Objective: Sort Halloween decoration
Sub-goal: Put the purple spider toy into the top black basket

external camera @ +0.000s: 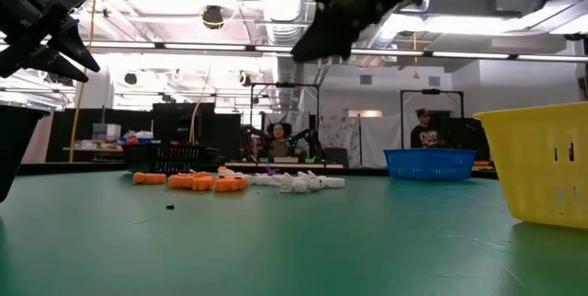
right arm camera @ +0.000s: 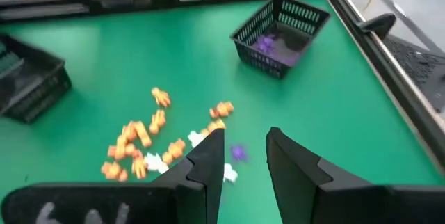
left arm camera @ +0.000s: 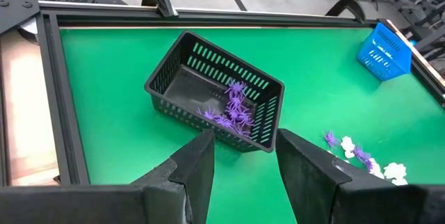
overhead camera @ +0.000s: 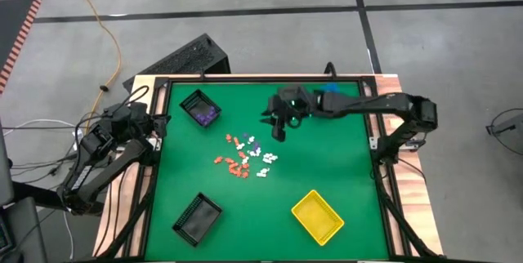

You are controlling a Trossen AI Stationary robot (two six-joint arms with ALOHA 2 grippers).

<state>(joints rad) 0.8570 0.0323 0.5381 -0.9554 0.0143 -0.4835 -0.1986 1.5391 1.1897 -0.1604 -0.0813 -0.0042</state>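
Observation:
The Halloween decoration [overhead camera: 245, 155] is a loose scatter of tiny orange, white and purple pieces lying on the green mat in the middle of the table, also seen in the low view [external camera: 230, 181] and the right wrist view [right arm camera: 149, 140]. Several purple pieces [left arm camera: 233, 109] lie inside the black bin [overhead camera: 200, 108] at the far left. My right gripper [overhead camera: 280, 132] hangs open in the air over the far side of the scatter; through its gap [right arm camera: 243, 140] a purple piece shows on the mat below. My left gripper [left arm camera: 245, 147] waits open by the table's left edge, pointing at that black bin.
A second black bin [overhead camera: 197, 216] stands at the near left and a yellow bin [overhead camera: 317, 216] at the near right. A blue bin [overhead camera: 331, 90] sits at the far edge, partly under my right arm. Black frame rails [left arm camera: 52, 92] border the mat. Two people [external camera: 278, 135] sit beyond the far edge.

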